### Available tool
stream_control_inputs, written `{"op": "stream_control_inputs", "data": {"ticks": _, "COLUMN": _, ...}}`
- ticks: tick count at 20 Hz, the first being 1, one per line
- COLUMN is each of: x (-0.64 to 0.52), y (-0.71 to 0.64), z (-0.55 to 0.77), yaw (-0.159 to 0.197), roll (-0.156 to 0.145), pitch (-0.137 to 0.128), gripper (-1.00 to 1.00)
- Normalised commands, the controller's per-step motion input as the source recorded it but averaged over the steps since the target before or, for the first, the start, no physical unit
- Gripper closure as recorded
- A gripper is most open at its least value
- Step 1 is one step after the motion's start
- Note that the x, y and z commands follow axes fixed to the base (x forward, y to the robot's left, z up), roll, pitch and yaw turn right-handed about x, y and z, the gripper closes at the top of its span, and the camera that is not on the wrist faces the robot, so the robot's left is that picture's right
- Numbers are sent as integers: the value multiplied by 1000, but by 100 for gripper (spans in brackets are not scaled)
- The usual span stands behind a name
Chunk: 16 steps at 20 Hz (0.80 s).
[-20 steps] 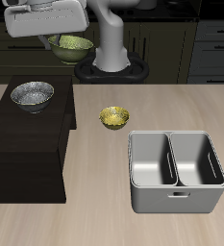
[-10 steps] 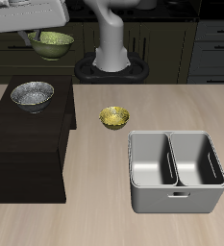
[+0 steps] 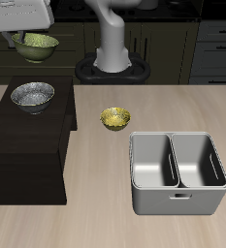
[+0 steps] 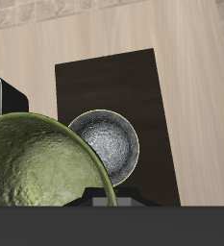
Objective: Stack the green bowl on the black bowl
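Note:
The green bowl [image 3: 36, 45] hangs high in the air, held under my gripper [image 3: 25, 33], which is shut on its rim. In the wrist view the green bowl [image 4: 37, 161] fills much of the picture with its mottled inside. The black bowl [image 3: 32, 95] with a silvery speckled inside rests on top of a dark cabinet [image 3: 17, 131], below the held bowl and a little nearer the table's front edge. From the wrist camera the black bowl [image 4: 109, 142] shows partly, its edge hidden behind the green bowl.
A golden-yellow bowl [image 3: 114, 118] sits on the table beside the dark cabinet. A grey two-compartment metal bin [image 3: 177, 172] stands nearer the front edge. A dark box corner [image 4: 3, 96] shows in the wrist view.
My gripper has carried the green bowl sideways through the air, away from the robot's base, until it hangs roughly over the black bowl's side of the cabinet.

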Motion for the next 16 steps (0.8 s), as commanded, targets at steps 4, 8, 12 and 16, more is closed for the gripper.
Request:
{"op": "stream_control_inputs", "data": {"ticks": 4, "x": 65, "y": -231, "z": -14, "yaw": -21, "roll": -39, "pitch": 10, "gripper": 100}}
{"op": "stream_control_inputs", "data": {"ticks": 8, "x": 27, "y": -161, "z": 6, "yaw": 0, "roll": -24, "pitch": -13, "gripper": 100}}
{"op": "stream_control_inputs", "data": {"ticks": 12, "x": 7, "y": -107, "z": -16, "yaw": -2, "roll": -23, "pitch": -7, "gripper": 100}}
{"op": "stream_control_inputs", "data": {"ticks": 16, "x": 35, "y": -107, "z": -48, "yaw": -5, "roll": -35, "pitch": 2, "gripper": 100}}
